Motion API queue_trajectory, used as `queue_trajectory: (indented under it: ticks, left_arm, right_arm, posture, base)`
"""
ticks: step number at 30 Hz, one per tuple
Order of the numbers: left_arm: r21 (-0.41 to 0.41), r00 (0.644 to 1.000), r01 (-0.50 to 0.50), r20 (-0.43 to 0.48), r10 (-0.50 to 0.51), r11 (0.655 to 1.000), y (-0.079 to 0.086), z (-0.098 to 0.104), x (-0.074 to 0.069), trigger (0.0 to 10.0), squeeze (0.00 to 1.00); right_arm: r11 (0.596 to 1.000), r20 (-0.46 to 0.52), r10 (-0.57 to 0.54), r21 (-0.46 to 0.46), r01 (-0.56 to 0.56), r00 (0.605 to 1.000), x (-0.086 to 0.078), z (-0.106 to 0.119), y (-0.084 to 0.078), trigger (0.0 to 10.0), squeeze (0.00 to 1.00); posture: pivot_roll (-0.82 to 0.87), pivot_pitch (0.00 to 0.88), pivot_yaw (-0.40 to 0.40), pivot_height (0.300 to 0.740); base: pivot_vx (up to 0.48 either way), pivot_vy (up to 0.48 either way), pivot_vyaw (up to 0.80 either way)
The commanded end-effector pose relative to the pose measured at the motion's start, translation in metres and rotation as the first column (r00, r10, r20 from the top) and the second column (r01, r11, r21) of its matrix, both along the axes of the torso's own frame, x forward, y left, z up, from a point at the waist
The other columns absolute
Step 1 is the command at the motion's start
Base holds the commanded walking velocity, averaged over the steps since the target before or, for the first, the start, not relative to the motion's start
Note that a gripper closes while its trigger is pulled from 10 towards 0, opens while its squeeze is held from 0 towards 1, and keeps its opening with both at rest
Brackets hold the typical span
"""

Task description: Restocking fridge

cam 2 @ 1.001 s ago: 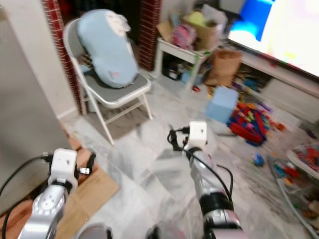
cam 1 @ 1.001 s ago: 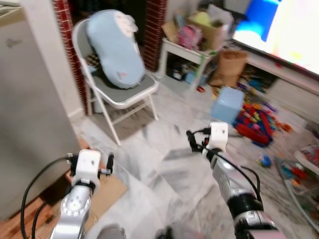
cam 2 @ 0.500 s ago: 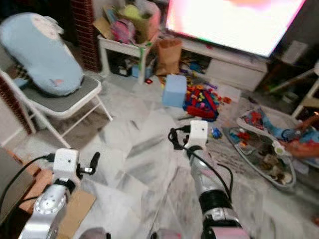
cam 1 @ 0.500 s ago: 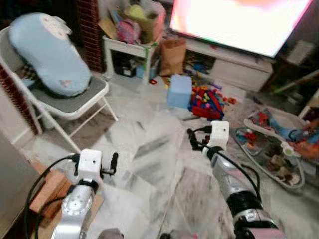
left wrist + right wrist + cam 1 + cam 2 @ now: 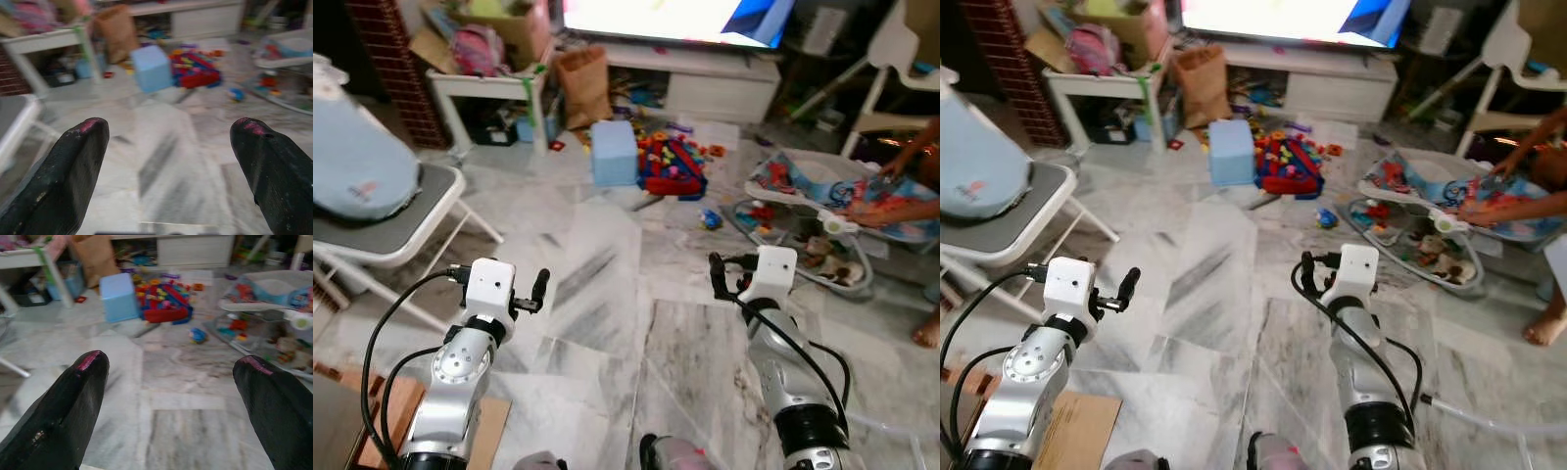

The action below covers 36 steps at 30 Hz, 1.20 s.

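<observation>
Plainly, only a corner of the fridge and no stock is in sight; both arms are raised over the marble floor [image 5: 636, 323]. Left tool [image 5: 168, 161] and right tool [image 5: 171, 401] gape wide, holding nothing. Best to walk steadily, skirting the toys [image 5: 671, 166], chair [image 5: 386, 240] and bouncer [image 5: 803, 211].

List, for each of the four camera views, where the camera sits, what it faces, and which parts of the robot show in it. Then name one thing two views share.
Left eye view: on the head, looking forward and down at the marble floor; both silver arms, left tool, right tool.
Right eye view: beside it, same scene; a person's arm over the baby bouncer.
Left wrist view: along the left tool's open fingers.
Right wrist view: along the right tool's open fingers.
Shared: both wrist views show the light blue box beside the toy bricks.
</observation>
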<state>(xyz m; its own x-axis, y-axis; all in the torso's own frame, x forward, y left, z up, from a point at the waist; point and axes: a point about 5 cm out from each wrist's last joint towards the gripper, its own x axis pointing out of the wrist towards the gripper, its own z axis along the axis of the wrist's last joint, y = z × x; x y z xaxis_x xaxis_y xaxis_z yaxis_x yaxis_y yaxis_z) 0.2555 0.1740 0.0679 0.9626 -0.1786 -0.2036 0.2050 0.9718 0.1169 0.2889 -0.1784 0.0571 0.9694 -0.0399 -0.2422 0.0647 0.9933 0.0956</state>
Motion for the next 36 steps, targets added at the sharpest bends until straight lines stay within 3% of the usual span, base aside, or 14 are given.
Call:
queue_trajectory:
  ticks: [1, 5, 14, 23, 36]
  left_arm:
    - [0.004, 1.000, -0.005, -0.019, 0.005, 1.000, 0.004, -0.002, -0.003, 10.0, 0.00]
    - [-0.013, 0.999, -0.032, -0.036, 0.031, 0.999, 0.005, -0.007, -0.011, 10.0, 0.00]
    - [-0.012, 0.998, -0.019, -0.059, 0.018, 1.000, 0.007, -0.011, -0.028, 10.0, 0.00]
    - [-0.031, 0.997, -0.044, -0.060, 0.042, 0.999, 0.013, -0.015, -0.022, 10.0, 0.00]
    - [-0.055, 1.000, 0.010, -0.007, -0.010, 0.998, 0.004, -0.007, -0.014, 10.0, 0.00]
  right_arm:
    - [1.000, 0.025, 0.015, -0.014, -0.014, 1.000, 0.002, 0.009, 0.002, 10.0, 0.00]
    - [1.000, -0.015, -0.001, -0.010, 0.001, 1.000, 0.003, 0.004, 0.001, 10.0, 0.00]
    - [0.997, 0.019, -0.046, -0.056, 0.047, 0.999, 0.004, 0.011, -0.002, 10.0, 0.00]
    - [1.000, 0.002, -0.030, -0.004, 0.030, 1.000, -0.003, 0.004, 0.005, 10.0, 0.00]
    - [1.000, 0.038, -0.026, -0.006, 0.027, 0.999, 0.008, 0.014, 0.008, 10.0, 0.00]
  posture:
    - [0.03, 0.096, -0.015, 0.740]
    - [0.05, 0.115, -0.033, 0.740]
    - [0.06, 0.101, -0.040, 0.740]
    - [0.03, 0.075, -0.046, 0.740]
    - [0.03, 0.063, -0.044, 0.740]
  base:
    - [0.000, 0.000, -0.80]
    - [0.000, 0.000, -0.80]
    - [0.000, 0.000, -0.80]
    - [0.000, 0.000, -0.80]
    - [0.042, 0.000, -0.80]
